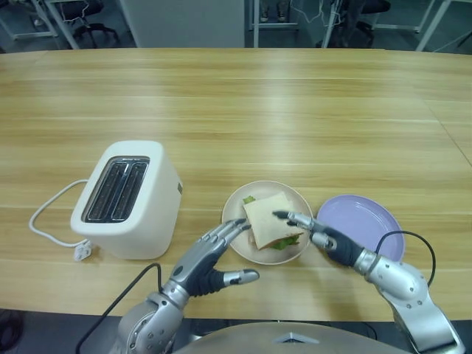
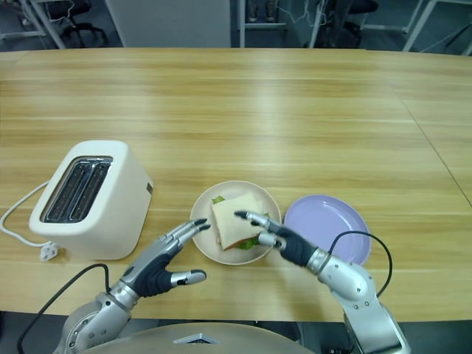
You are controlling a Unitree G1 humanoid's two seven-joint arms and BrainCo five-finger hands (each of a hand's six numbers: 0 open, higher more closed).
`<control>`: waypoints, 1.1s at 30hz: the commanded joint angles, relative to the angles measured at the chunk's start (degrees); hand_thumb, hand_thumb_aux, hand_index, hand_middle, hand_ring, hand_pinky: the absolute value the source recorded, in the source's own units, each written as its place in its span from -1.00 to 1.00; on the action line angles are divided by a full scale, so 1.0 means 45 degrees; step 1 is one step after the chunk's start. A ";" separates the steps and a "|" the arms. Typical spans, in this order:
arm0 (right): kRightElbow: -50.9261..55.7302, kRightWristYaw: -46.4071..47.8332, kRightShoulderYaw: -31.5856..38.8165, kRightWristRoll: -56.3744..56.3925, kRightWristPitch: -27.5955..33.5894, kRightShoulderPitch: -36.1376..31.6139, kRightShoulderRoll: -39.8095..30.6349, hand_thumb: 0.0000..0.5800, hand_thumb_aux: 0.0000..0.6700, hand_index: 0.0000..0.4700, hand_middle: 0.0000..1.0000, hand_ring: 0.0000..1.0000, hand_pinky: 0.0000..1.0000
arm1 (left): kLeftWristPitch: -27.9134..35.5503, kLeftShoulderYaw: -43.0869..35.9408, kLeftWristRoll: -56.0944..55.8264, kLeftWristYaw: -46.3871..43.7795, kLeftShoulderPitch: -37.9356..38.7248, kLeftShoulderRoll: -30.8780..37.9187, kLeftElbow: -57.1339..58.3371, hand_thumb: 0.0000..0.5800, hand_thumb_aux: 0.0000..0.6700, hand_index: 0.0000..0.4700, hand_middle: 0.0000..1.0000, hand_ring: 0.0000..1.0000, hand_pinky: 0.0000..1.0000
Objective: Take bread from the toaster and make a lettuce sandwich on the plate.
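Two slots in the toaster [image 1: 125, 198], at 9 o'clock from the plate [image 1: 293, 196], look empty. The left hand [image 1: 210, 262] lies released, fingers stretched flat, its tips over the plate's left part. On that plate sits the sandwich [image 1: 267, 220], with lettuce [image 1: 285, 241] peeping from under the top slice at 5 o'clock. The slice is near square. Its longer axis seems to run from 11 to 5 o'clock, with one corner pointing toward 11.

The right hand [image 1: 324, 237] comes in from 4 o'clock, fingers loosely extended over the slice's edge and grasping nothing. Whether it touches the bread is unclear. The purple plate [image 1: 361, 221] lies at 3 o'clock.

The job looks nearly finished. Square the top slice gently, then lift both hands straight up so nothing drags.
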 commanded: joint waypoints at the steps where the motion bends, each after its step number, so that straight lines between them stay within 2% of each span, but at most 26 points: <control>1: -0.0428 0.0467 0.0020 -0.0137 -0.0957 0.0335 -0.0595 1.00 1.00 0.96 -1.00 -1.00 -1.00 | -0.0728 -0.0082 -0.0544 -0.0357 0.0507 0.0492 0.0005 1.00 1.00 0.96 0.04 0.04 0.04; 2: -0.0453 0.0537 -0.0004 -0.0118 -0.1197 0.0437 -0.0741 1.00 1.00 0.96 -1.00 -1.00 -1.00 | -0.0946 -0.0128 -0.0615 -0.0433 0.0607 0.0659 0.0035 1.00 1.00 0.96 0.04 0.04 0.04; 3: -0.0414 0.0559 -0.0019 -0.0197 -0.1444 0.0535 -0.0864 1.00 1.00 0.96 0.91 0.91 0.91 | -0.1118 -0.0174 -0.0615 -0.0493 0.0713 0.0805 0.0089 1.00 1.00 0.96 1.00 1.00 1.00; 4: -0.0347 0.0577 -0.0010 -0.0348 -0.1684 0.0608 -0.0993 1.00 1.00 0.96 1.00 1.00 1.00 | -0.1217 -0.0231 -0.0675 -0.0579 0.0821 0.0908 0.0155 1.00 1.00 0.96 1.00 1.00 1.00; 12: 0.0763 0.0357 0.0814 -0.2001 -0.2698 0.0603 -0.1055 1.00 1.00 0.96 1.00 1.00 1.00 | -0.1491 -0.0888 0.0459 -0.0995 0.0329 0.1391 0.1614 1.00 1.00 0.96 1.00 1.00 1.00; 19: 0.1909 0.0547 0.1659 -0.3006 -0.2323 0.0470 -0.1099 1.00 1.00 0.96 1.00 1.00 1.00 | -0.1259 -0.1454 0.0924 -0.1318 -0.0754 0.1295 0.2973 1.00 1.00 0.96 1.00 1.00 1.00; 25: 0.3410 0.0281 0.2362 -0.3851 -0.1533 -0.0337 -0.0337 1.00 1.00 0.96 1.00 1.00 1.00 | -0.0727 -0.2110 0.1999 -0.1657 -0.3259 0.0931 0.5053 1.00 1.00 0.96 1.00 1.00 1.00; 33: 0.5658 -0.1008 0.3107 -0.5518 -0.1286 -0.1901 0.0867 1.00 1.00 0.96 1.00 1.00 1.00 | -0.0224 -0.3161 0.3204 -0.1817 -0.6335 0.0178 0.7581 1.00 1.00 0.96 1.00 1.00 1.00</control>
